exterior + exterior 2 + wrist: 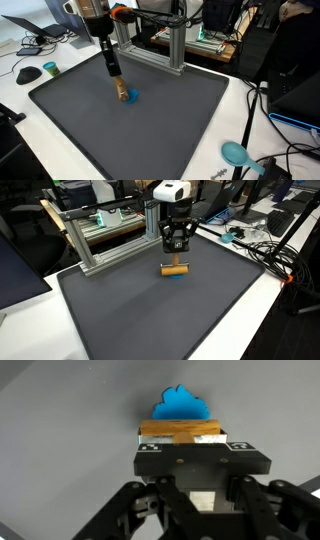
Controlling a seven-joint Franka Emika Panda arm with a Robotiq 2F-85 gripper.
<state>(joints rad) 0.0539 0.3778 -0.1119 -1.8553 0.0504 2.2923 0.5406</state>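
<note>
1. Work surface: white table [20, 95], with a large dark grey mat [130, 125] covering most of its top; the same mat [150, 315] and table [250, 315] show in both exterior views.
2. Aluminium-profile frame [176, 45] stands at the far edge of the mat, also seen in an exterior view [100, 245].
3. Clutter off the mat: open laptop [25, 25], black mouse [28, 74], small round teal item [50, 68], and a teal scoop-shaped object [235, 153].
4. Black cables [270, 255] trail over the table edge.
5. Light: even, indoor, soft shadows.
</note>
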